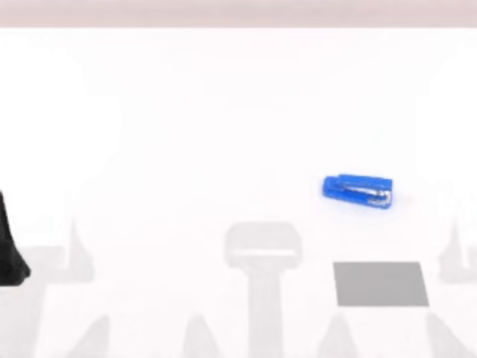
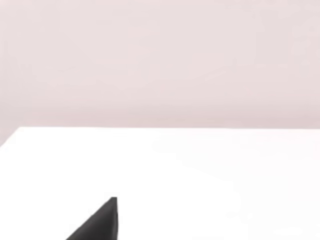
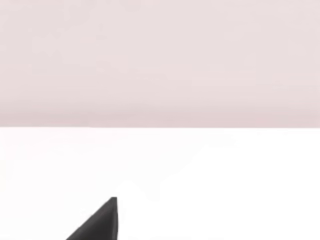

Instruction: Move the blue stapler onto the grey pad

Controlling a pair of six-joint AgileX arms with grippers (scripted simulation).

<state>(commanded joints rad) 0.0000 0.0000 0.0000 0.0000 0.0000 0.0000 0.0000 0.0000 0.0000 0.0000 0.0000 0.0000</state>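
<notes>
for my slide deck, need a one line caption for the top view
Blue stapler lies on the white table, apart from the grey pad nearer the camera.

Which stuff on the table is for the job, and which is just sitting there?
For the job:
- blue stapler, lying on the table's right side
- grey pad, nearer the bottom edge, apart from the stapler

Just sitting there:
- nothing else; only the white table

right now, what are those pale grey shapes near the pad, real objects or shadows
Top view: soft-edged shadows, not objects; only the blue stapler, the grey pad and the black gripper part at the left edge are solid and crisp-edged. Both wrist views: bright, featureless table, no shadows.
</notes>
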